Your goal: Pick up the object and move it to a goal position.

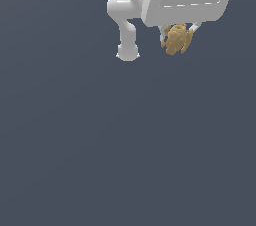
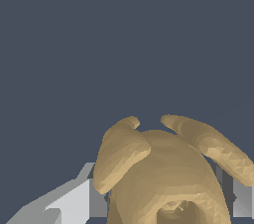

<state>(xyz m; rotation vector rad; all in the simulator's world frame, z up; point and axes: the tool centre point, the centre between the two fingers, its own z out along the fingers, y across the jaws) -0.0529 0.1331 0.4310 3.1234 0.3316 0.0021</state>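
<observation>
The object point(image 1: 176, 39) is a small tan-gold, lumpy item with short nubs. It hangs between the two fingers of my white gripper point(image 1: 177, 34) near the top of the exterior view, right of centre. The gripper is shut on it and holds it in the air above the dark grey floor. In the wrist view the object point(image 2: 163, 173) fills the foreground, with two rounded nubs sticking out. A grey finger point(image 2: 74, 200) presses one side and the other finger point(image 2: 242, 196) the opposite side.
The white arm's base and shoulder stand to the exterior view's left of the gripper. The floor point(image 1: 100, 145) is a plain dark grey surface with no other objects in view.
</observation>
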